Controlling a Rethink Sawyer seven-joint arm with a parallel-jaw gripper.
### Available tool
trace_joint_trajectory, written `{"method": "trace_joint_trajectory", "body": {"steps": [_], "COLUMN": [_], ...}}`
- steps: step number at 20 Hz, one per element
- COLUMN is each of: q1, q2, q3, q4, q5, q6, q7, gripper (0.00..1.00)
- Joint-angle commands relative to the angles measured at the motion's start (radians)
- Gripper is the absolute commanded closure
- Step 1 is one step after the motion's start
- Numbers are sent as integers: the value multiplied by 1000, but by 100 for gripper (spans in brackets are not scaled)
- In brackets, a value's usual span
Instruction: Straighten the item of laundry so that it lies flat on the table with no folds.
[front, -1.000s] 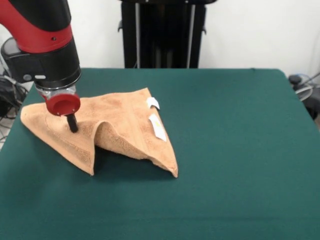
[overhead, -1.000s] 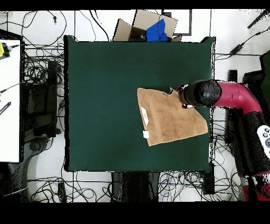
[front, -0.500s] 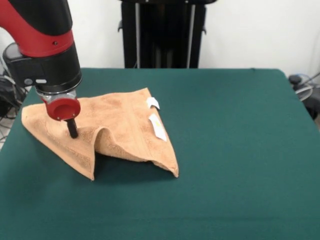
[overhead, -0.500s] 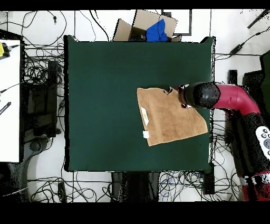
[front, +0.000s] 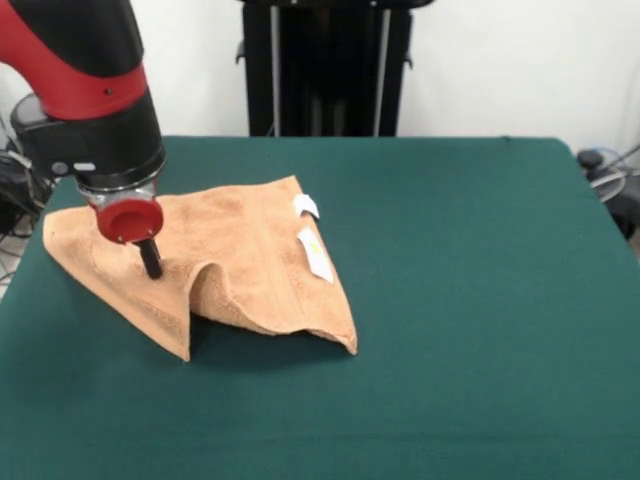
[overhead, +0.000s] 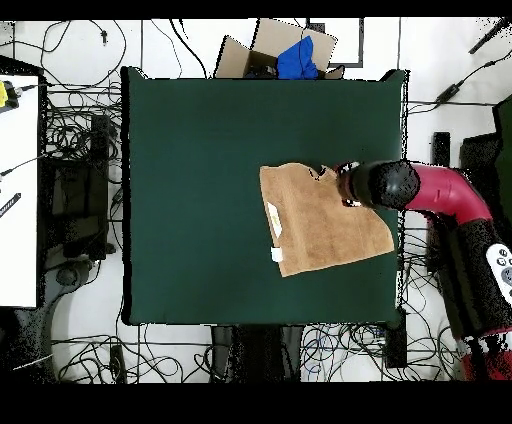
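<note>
Your gripper (front: 150, 262) has its black tip at the rumpled towel (front: 240, 260) near the table (front: 480, 300) edge; you can't tell its opening

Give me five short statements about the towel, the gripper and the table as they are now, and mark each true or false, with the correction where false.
1. The towel lies flat with no folds. False: a ridge stands up near its middle and the front edge lifts off the table.
2. You can tell how open the gripper is. False: its dark tip shows at the cloth beside the ridge, but you can't tell its opening.
3. Two white tags show on one towel edge. True.
4. In the overhead view the towel sits at the table's centre. False: it lies toward the side where the arm comes in, near that edge.
5. The towel is blue. False: it is orange-tan.
</note>
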Motion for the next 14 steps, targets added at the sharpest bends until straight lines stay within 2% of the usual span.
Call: {"method": "trace_joint_trajectory", "body": {"steps": [1,4,8,11,14], "q1": [-77,-86,-98,-130,-123], "q2": [-53,-92,-81,-110,-124], "q3": [98,100,117,152,152], "q4": [138,153,139,153,139], "q5": [69,89,113,140,154], "q6": [-163,-163,-199,-238,-222], "q7": [117,130,123,129,129], "gripper": [100,100,100,100,100]}}
